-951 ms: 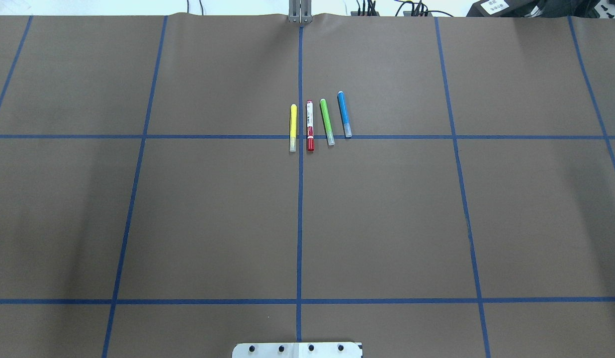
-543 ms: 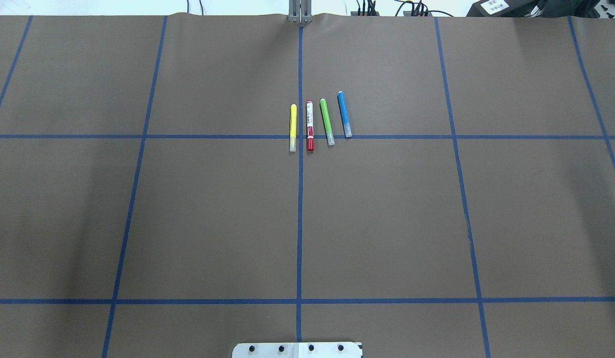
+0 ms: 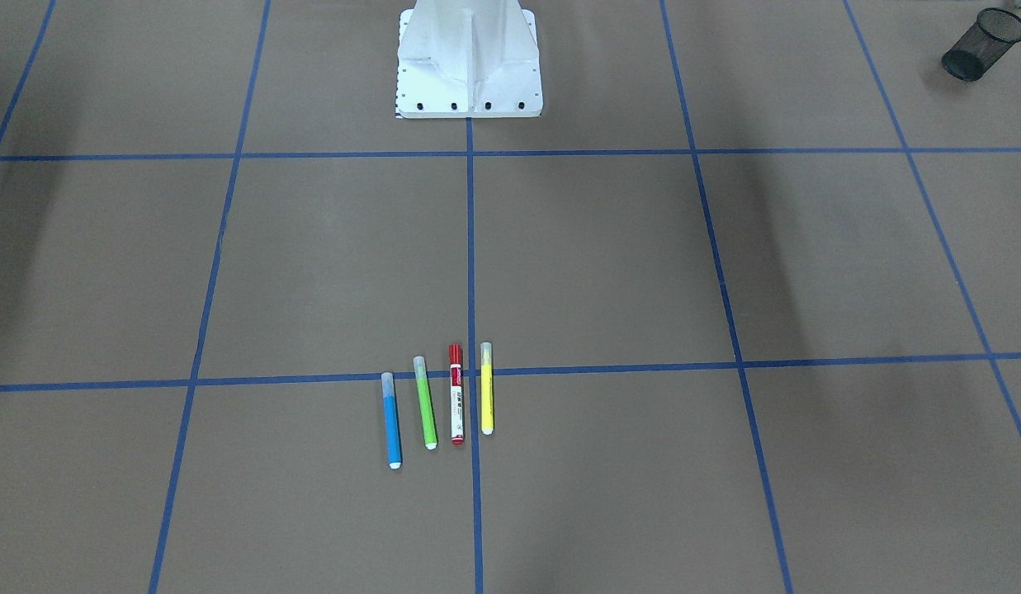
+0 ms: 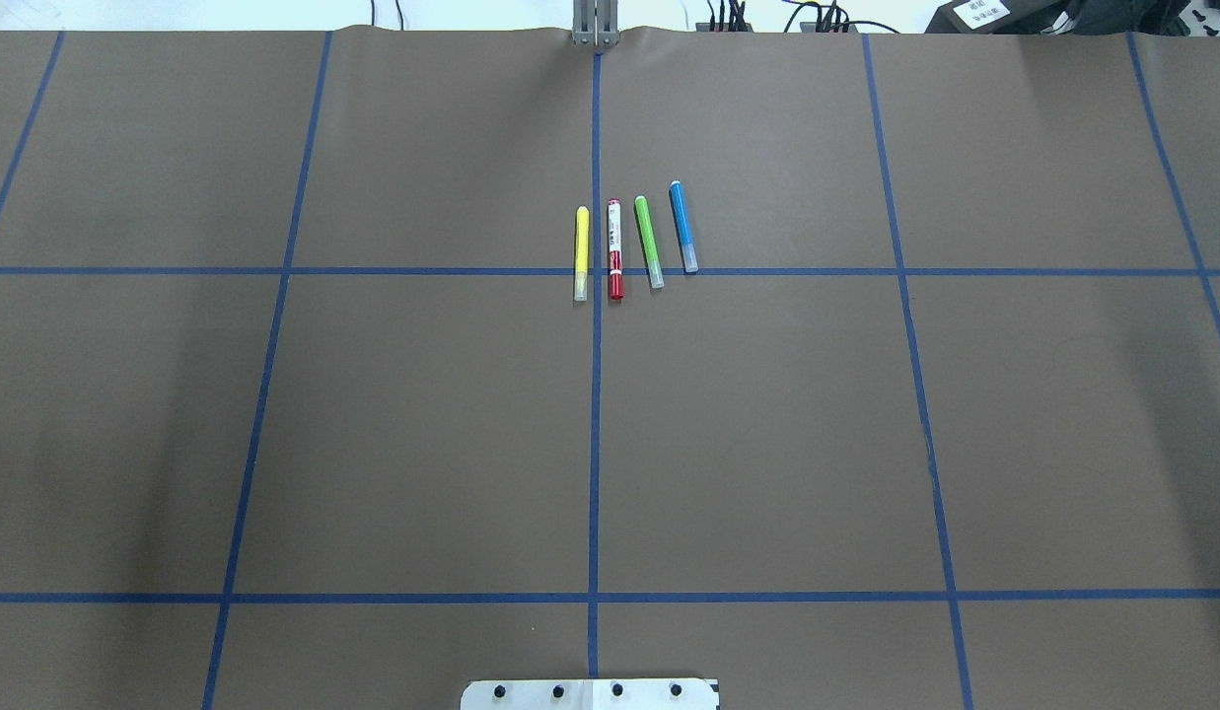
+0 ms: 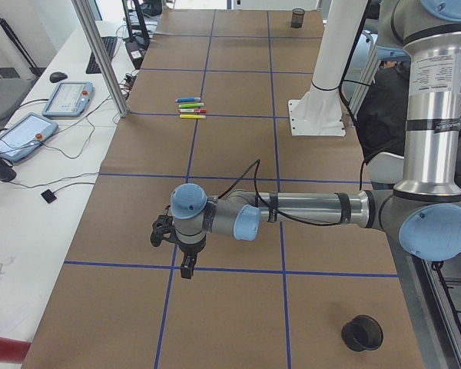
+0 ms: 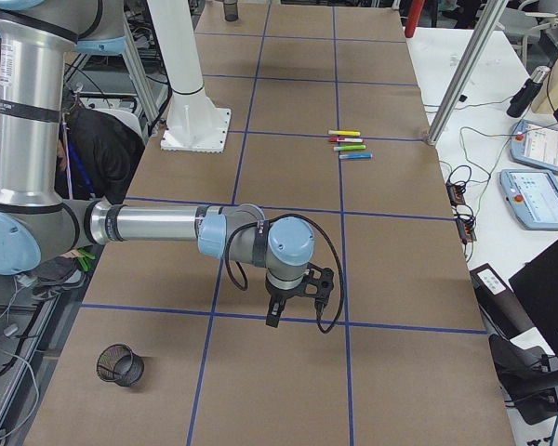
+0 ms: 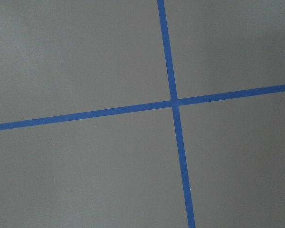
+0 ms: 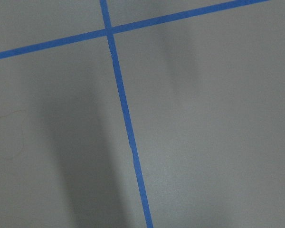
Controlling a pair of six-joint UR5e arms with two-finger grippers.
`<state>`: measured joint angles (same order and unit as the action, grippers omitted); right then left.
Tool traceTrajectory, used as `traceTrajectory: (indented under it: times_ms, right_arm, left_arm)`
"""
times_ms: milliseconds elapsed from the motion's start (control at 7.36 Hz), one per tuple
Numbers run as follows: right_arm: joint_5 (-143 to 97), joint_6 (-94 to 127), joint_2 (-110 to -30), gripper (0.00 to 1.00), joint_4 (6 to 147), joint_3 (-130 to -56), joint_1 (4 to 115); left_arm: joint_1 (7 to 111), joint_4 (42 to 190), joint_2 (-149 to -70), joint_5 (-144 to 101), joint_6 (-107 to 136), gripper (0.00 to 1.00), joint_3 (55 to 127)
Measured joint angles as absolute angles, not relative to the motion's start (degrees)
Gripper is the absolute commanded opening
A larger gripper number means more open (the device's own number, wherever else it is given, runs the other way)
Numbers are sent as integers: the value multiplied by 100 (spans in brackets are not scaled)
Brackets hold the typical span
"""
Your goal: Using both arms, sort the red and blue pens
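Out on the robot's left, the left arm [image 5: 307, 209] reached level over the table [image 4: 422, 444], and the left gripper [image 5: 186, 270] hung pointing down above a tape crossing, well apart from the pens. It showed only from the side, so I couldn't tell whether its fingers were spread or pressed together. A black mesh cup [image 5: 362, 332] stood upright on the paper near that arm's shoulder. Its wrist camera had nothing but brown paper and two crossing tape lines. Into the middle now: four pens lay side by side across the far cross line, none touching. First the yellow pen [image 4: 581, 252], just left of the centre line. Then the red marker [image 4: 614, 248], just right of that line, red cap toward the robot. Next the green pen [image 4: 649, 242], a touch tilted. Then the blue pen [image 4: 682, 226], farthest right and set a little farther back, its clear cap ending at the cross line. Nothing held any of them. Over on the right, the right arm [image 6: 158, 225] stretched level the same way, and the right gripper [image 6: 272, 318] pointed down beside a tape line, far from the pens. I couldn't tell its fingers' state either. A second mesh cup [image 6: 119, 364] stood near that arm.
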<state>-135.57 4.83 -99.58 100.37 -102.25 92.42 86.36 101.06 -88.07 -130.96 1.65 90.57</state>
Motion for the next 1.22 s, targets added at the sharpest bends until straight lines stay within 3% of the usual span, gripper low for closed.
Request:
traceTrajectory:
  times_ms: [679,1223]
  right_arm:
    - [-13541,502,-9793,100,9908,-10173,9209]
    - [-13521,565,-8491,100,9847,-9175,8832]
  left_arm:
    - [8609,10079,-9113,-13063,200,100,9032]
    - [8323,9912,-10018,-13048,272,100,9033]
